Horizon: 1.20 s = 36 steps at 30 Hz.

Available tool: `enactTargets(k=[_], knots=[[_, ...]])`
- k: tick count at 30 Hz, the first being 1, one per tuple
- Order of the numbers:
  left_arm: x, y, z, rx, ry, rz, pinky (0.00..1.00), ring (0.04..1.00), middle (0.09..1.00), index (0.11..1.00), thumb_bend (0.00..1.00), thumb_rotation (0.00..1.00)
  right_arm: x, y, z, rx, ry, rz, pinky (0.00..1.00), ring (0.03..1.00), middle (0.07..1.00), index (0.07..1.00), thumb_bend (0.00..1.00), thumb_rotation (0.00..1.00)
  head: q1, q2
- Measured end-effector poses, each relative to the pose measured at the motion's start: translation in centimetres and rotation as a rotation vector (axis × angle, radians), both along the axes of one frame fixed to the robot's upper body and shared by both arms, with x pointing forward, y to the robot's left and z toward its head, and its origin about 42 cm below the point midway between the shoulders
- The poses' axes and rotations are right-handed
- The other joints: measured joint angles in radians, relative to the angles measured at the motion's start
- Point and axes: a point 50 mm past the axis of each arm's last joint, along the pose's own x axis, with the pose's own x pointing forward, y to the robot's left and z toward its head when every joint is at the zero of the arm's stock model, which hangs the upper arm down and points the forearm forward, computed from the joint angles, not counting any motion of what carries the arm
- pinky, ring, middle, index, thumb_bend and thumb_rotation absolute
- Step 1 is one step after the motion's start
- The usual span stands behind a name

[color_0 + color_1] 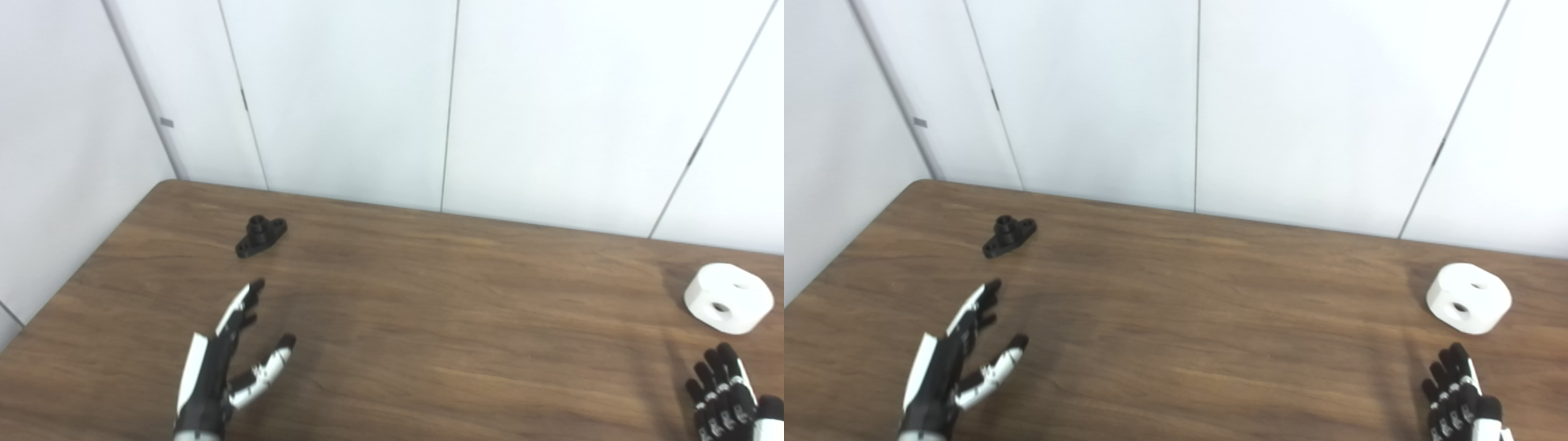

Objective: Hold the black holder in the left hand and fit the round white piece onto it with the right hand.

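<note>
Left eye view: both hands empty.

2 head cameras look down at one shared table [429, 306] from slightly offset spots.

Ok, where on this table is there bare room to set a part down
The widest bare patch is the middle of the table, between the holder at far left and the white piece at right. The near edge between the left hand and right hand is also bare. Only the right end is tight, where hand and white piece sit close.
</note>
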Motion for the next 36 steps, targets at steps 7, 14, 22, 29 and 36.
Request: enactTargets(k=[7,14,22,29,36], knots=[[2.4,0.9,1.0,0.139,-0.034,0.112,0.9,0.927,0.93,0.897,0.72,0.26,0.0,0.0,0.0,-0.002,-0.006,0.0,1.0,1.0,1.0,1.0,0.67,1.0,0.003,-0.006],[4.2,3.5,1.8,0.279,0.026,0.207,0.93,0.952,0.943,0.906,0.77,0.34,0.0,0.0,0.0,-0.011,-0.008,-0.001,1.0,1.0,1.0,1.0,0.67,1.0,0.003,-0.011],[7.5,4.9,2.7,0.333,0.01,0.224,0.98,0.975,0.93,0.898,0.79,0.3,0.0,0.0,0.0,-0.015,-0.009,0.0,1.0,1.0,0.999,1.0,0.68,1.0,-0.005,-0.012],[9.7,6.2,2.5,0.343,0.046,0.239,1.0,0.985,0.947,0.892,0.8,0.34,0.0,0.0,0.0,-0.012,-0.009,0.0,1.0,0.992,0.986,1.0,0.67,1.0,-0.009,-0.009],[12.2,7.1,2.2,0.436,0.117,0.266,1.0,0.992,0.95,0.871,0.84,0.39,0.0,0.1,0.0,-0.013,-0.008,0.002,1.0,0.985,0.981,0.998,0.67,1.0,-0.015,-0.005]])
